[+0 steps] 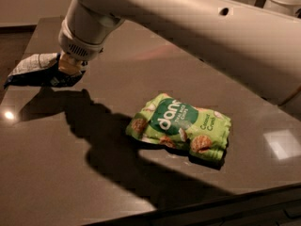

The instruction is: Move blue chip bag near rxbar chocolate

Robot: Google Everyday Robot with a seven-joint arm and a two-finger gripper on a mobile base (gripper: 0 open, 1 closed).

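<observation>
Reaching from the far right corner toward the left edge of the counter [70, 187], the arm [202, 36] ended in the gripper [68, 72], which hung just inside that edge, nearer the far left corner than the near one. Its fingers [70, 64] were closed on the right end of the blue bag [35, 69]. The bag stretched out leftward from the grip, crumpled and flat, its free end poking past the left edge. It looked lifted clear of the surface, as a dark shadow [51, 105] lay apart from it on the counter below. A green bag [181, 131] lay flat near the middle of the counter, well apart from the blue bag and closer to the near edge.
</observation>
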